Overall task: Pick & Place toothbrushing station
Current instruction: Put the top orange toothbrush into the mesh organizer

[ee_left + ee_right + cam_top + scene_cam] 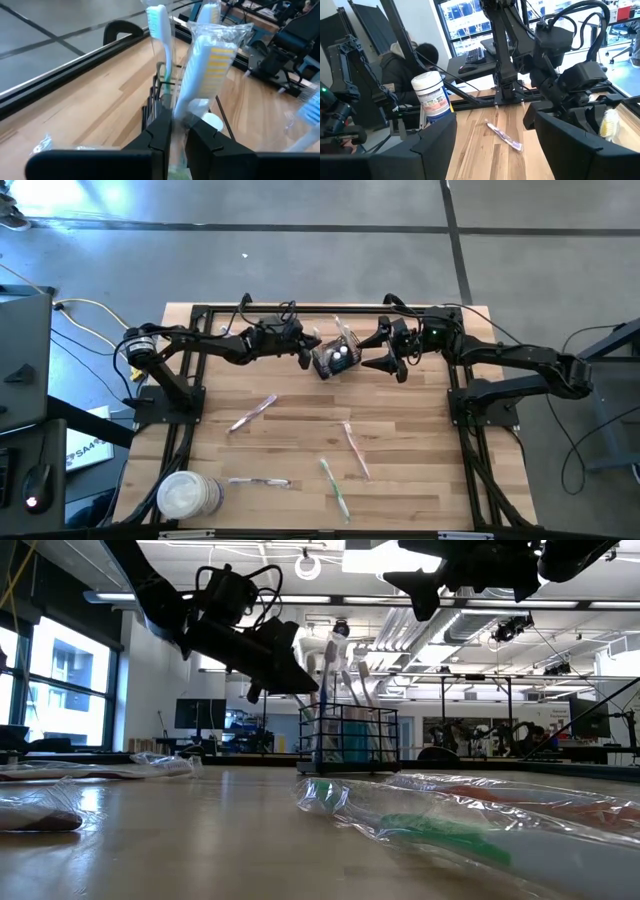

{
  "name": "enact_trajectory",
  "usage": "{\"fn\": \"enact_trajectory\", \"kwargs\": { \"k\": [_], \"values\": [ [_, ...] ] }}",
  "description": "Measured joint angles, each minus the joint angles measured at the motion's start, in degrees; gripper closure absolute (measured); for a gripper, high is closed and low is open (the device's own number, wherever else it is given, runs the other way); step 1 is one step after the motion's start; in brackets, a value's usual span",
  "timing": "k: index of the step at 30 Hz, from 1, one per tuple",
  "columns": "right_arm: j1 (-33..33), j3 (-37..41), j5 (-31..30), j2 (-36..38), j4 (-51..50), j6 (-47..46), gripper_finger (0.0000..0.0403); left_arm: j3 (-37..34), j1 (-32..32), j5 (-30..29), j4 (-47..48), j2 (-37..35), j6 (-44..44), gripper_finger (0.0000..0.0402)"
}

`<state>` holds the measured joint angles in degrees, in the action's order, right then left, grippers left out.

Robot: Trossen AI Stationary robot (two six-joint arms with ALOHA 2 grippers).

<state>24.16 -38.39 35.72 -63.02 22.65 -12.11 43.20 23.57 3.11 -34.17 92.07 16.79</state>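
Presently catalogued, as seen from beside the counter:

Counter (400, 490): pale wooden planks, carrying everything listed below.

Toothbrushing station (333, 358): small black wire-mesh basket, sitting upright at the far middle of the counter, between the two arms; several toothbrushes are standing in it and sticking out above its rim.

Left gripper (306, 356): reaching in from the left, just beside the basket; its jaws are pinching a wrapped yellow-and-white toothbrush (212, 70) with only a narrow gap between them, the brush leaning at the basket's mouth.

Right gripper (385, 363): hovering on the basket's other side; jaws are standing wide apart and gripping nothing.

Loose wrapped toothbrushes: one pink (252, 413) lying left of centre, one (356, 450) right of centre, one green (335, 487) near the front edge, one (258, 481) beside the tub.

Round white tub (188, 496): sitting at the front left corner.

Person (405, 62): sitting beyond the counter, showing in the right wrist view.
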Motion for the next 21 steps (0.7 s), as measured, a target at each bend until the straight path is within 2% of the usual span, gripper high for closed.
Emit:
{"fn": "enact_trajectory", "kwargs": {
  "k": [9, 21],
  "values": [
    [0.0, 0.0, -0.91, -0.01, 0.03, -0.04, 0.0142, -0.07, 0.02, 3.82, -2.8, 0.0, 0.05, 0.0372],
    [0.0, 0.0, -1.07, -0.01, 0.04, -0.05, 0.0142, -0.07, 0.02, 3.9, -2.71, 0.0, -0.98, 0.0365]
  ]
}}
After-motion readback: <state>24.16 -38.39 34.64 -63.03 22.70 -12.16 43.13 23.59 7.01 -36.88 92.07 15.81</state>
